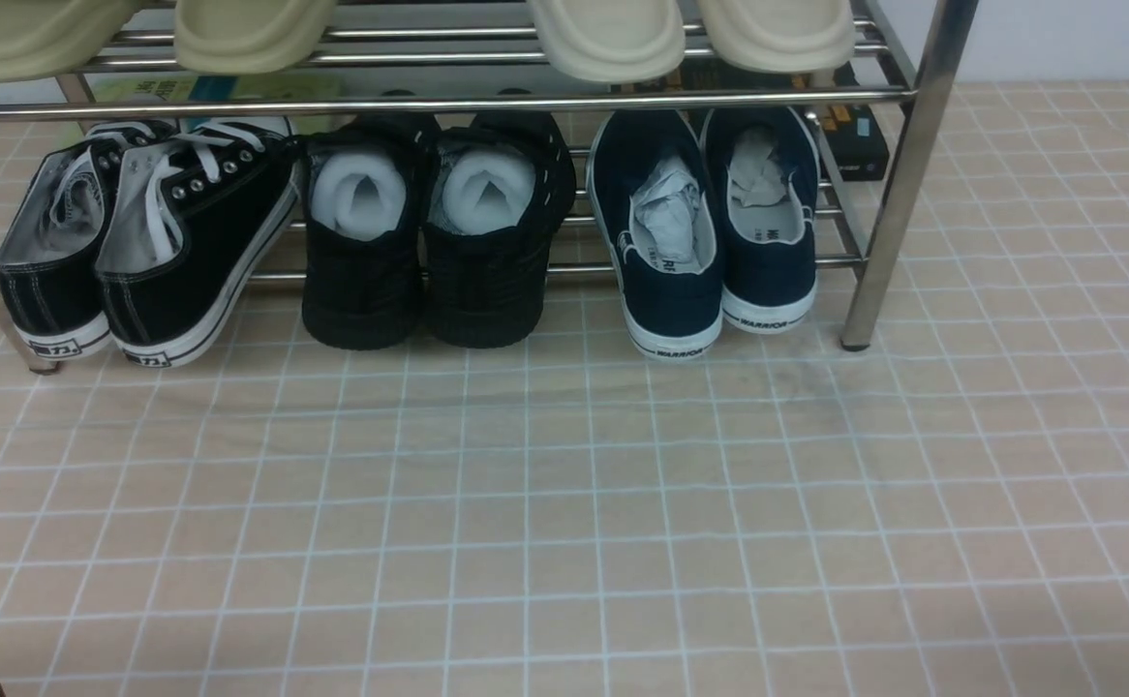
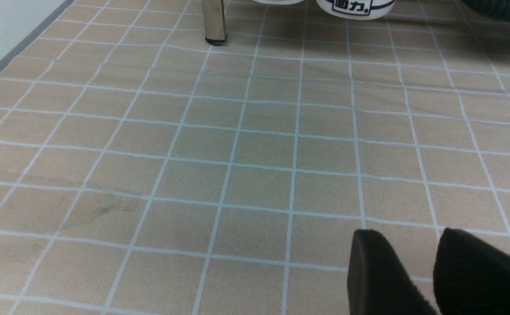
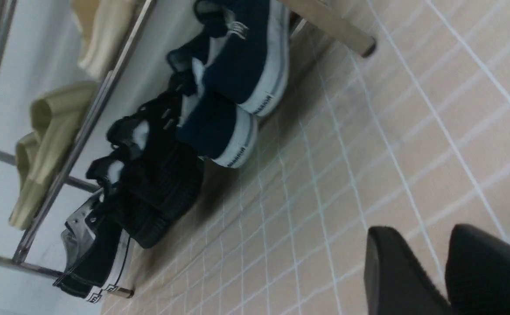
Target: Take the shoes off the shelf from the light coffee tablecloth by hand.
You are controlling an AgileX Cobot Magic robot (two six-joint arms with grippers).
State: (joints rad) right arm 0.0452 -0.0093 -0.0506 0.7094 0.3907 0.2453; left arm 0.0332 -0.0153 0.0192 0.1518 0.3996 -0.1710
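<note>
Navy canvas marks the shoes (image 1: 671,300), which sit at the right end of the shelf (image 1: 903,194), just beside its right front leg. Their heels hang over the tablecloth (image 1: 564,503) in front of the shelf and their toes point back under its bars, so each long axis runs straight away from the robot, heel nearest. Crumpled paper fills both.

Neither arm shows in the front view. In the right wrist view the right gripper (image 3: 425,245) has its jaws part open with nothing between them, and the shoes lie ahead of it, side by side, heels toward it. The left gripper (image 2: 412,245) is also part open and empty, and it faces the shelf's left leg and the lace-ups (image 2: 355,6) instead. The right arm looks the better placed, and a reach forward to the heels seems to be the next move.

"WARRIOR" is printed on the white heel band of each navy sole. Insole print is partly hidden by paper. The lace-ups' heel label reads "回力".
</note>
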